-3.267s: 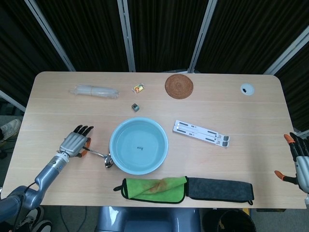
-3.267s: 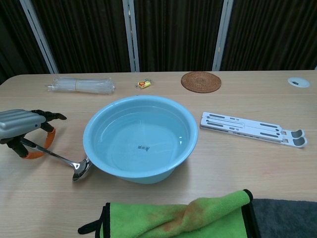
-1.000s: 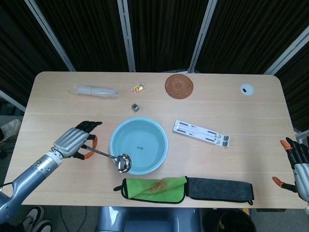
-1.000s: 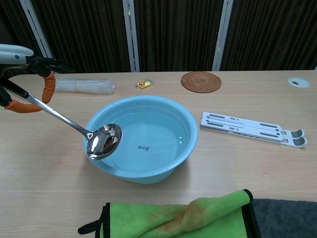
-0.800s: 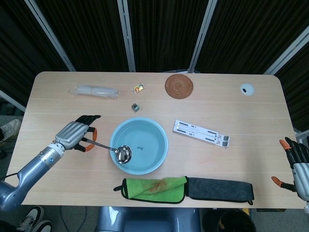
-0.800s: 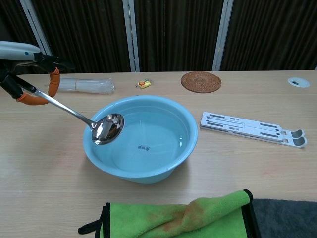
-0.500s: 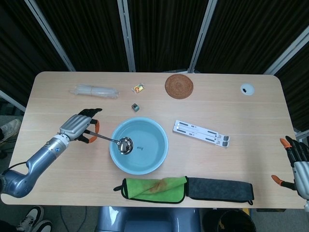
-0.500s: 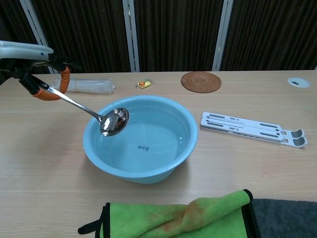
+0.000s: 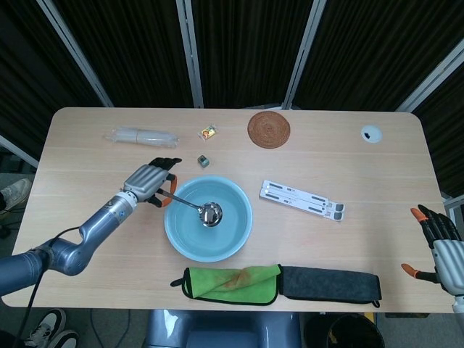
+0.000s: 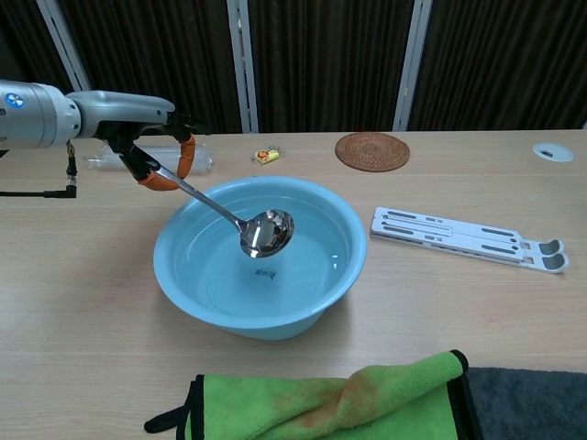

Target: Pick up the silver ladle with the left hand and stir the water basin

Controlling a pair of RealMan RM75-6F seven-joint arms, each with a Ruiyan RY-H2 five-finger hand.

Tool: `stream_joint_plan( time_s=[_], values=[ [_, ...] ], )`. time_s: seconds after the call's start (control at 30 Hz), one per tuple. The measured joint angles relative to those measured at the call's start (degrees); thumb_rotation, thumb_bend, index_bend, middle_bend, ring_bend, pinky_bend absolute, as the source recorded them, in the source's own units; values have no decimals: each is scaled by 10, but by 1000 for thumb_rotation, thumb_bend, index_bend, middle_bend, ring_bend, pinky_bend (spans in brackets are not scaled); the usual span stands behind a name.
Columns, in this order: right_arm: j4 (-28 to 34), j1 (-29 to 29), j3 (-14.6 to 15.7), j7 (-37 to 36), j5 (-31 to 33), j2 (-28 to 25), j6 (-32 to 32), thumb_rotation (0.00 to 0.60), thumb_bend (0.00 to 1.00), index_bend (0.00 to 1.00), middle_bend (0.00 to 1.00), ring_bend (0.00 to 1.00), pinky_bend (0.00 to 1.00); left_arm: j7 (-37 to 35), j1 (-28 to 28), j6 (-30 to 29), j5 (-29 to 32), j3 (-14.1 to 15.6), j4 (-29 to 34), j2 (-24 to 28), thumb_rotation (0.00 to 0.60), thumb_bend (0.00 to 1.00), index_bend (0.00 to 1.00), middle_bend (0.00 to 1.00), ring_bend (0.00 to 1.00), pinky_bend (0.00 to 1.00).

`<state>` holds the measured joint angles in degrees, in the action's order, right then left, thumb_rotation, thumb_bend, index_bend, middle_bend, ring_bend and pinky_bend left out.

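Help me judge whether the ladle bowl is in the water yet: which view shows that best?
The chest view: from the side, the ladle bowl hangs above the water in the basin. The head view looks straight down, showing only the ladle over the basin's middle, not its height.

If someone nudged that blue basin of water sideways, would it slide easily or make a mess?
The blue basin holds water, so it is probably heavy for its size and would resist a light nudge. A sharp push would likely slosh the water, though the level sits below the rim. Its wide base makes tipping unlikely.

I see on the worktop [image 9: 377, 181]: woven coaster [image 9: 269, 128], white folding stand [image 9: 301, 200], green cloth [image 9: 230, 283], grey cloth [image 9: 330, 283], plastic-wrapped bundle [image 9: 141, 136].
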<state>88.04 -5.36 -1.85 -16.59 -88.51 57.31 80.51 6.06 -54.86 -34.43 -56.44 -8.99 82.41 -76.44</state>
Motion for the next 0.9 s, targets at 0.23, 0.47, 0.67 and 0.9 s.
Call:
stream_joint_plan(
  time_s=[0.23, 0.47, 0.67, 0.9],
  values=[
    [-6, -6, 4, -22, -3, -7, -10, 600, 17, 8, 0, 0, 0, 52, -32, -4, 64, 7, -12, -26, 600, 408, 551, 0, 0, 0],
    [-8, -10, 8, -30, -11, -7, -14, 600, 17, 8, 0, 0, 0, 77, -53, 1, 87, 16, -30, -50, 600, 409, 551, 0, 0, 0],
    [-10, -13, 12, -40, -19, -9, -13, 600, 16, 8, 0, 0, 0, 101, -76, 3, 113, 23, -53, -79, 600, 410, 557, 0, 0, 0],
    [-14, -12, 14, -50, -21, -11, -9, 600, 18, 8, 0, 0, 0, 120, -89, -5, 129, 30, -53, -90, 600, 411, 568, 0, 0, 0]
  ],
)
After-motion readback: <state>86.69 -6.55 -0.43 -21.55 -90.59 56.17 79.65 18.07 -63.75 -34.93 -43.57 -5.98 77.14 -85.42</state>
